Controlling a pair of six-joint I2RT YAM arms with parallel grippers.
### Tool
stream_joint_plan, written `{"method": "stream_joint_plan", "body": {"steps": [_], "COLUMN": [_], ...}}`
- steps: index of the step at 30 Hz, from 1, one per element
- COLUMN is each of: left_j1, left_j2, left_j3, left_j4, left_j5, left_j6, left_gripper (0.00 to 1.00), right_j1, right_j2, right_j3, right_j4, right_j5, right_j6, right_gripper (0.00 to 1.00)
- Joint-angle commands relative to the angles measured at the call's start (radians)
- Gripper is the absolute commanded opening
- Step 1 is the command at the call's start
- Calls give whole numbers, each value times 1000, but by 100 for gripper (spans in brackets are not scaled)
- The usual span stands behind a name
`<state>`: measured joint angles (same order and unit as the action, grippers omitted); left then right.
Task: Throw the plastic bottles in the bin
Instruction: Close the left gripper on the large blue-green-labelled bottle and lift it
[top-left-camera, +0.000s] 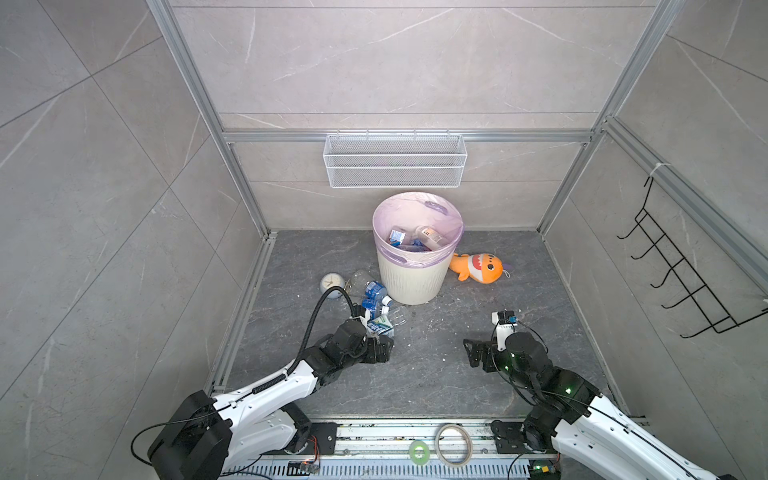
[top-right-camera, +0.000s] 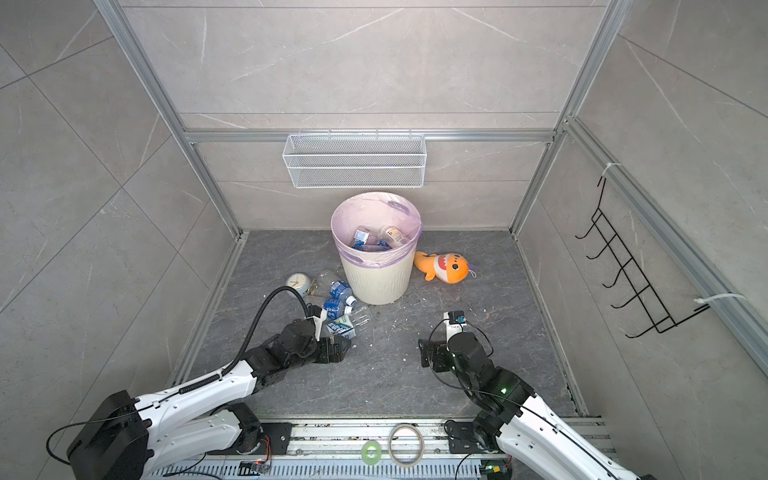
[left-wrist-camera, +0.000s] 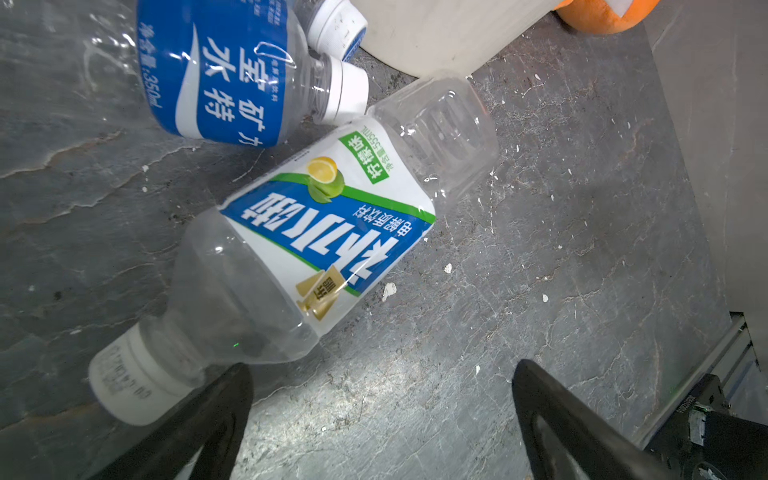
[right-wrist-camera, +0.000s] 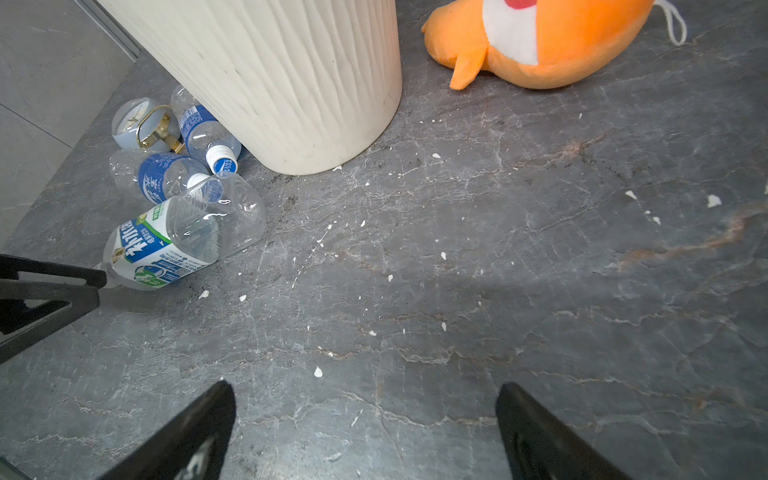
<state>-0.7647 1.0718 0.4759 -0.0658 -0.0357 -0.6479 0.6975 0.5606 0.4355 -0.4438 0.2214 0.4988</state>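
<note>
1. Nearest the left wrist camera lies the green-and-blue labelled bottle (left-wrist-camera: 328, 232) on its side on the grey floor (left-wrist-camera: 540, 270), its white cap (left-wrist-camera: 129, 378) just beside one black finger (left-wrist-camera: 216, 415) of the left gripper (left-wrist-camera: 378, 374), whose jaws stand wide apart with nothing between them
2. Two blue-labelled bottles lie beyond it: one (left-wrist-camera: 220, 75) has its cap touching the green-labelled bottle's clear base, and the other (right-wrist-camera: 203, 133) rests against the foot of the bin (right-wrist-camera: 291, 83)
3. The clear base of one of these lies beside the clock (top-left-camera: 331, 285); all three bottles sit in a loose cluster left of the bin in both top views
4. Inside the bin's lilac liner (top-left-camera: 415, 208) more plastic bottles (top-left-camera: 415, 241) are piled, some with blue labels
5. Right of the bin, an orange plush shark (top-left-camera: 480, 268) lies on the floor, close to the bin's wall
6. Well apart from the cluster, the right gripper (right-wrist-camera: 365, 399) hangs over bare floor, its fingers spread wide and empty
7. On the back wall a white wire basket (top-left-camera: 395, 160) hangs above the bin, and a black hook rack (top-left-camera: 685, 270) is on the right wall
8. Two tape rolls (top-left-camera: 453, 444) lie on the front rail between the arm bases
</note>
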Motion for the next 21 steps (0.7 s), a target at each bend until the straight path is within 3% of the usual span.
{"method": "stream_joint_plan", "body": {"steps": [1, 7, 21], "left_j1": [-4, -5, -4], "left_j2": [-33, 17, 360], "left_j3": [87, 223, 466], "left_j4": [-60, -142, -305], "left_j5": [-70, -117, -154], "left_j6": [52, 190, 447], "left_gripper": [100, 98, 87], "right_j1": [5, 6, 5], "right_j2": [-11, -8, -7], "right_j3": [-11, -10, -11], "right_j4": [8, 9, 10], "right_j5": [19, 22, 29], "right_j6": [6, 6, 9], "right_gripper": [100, 100, 100]}}
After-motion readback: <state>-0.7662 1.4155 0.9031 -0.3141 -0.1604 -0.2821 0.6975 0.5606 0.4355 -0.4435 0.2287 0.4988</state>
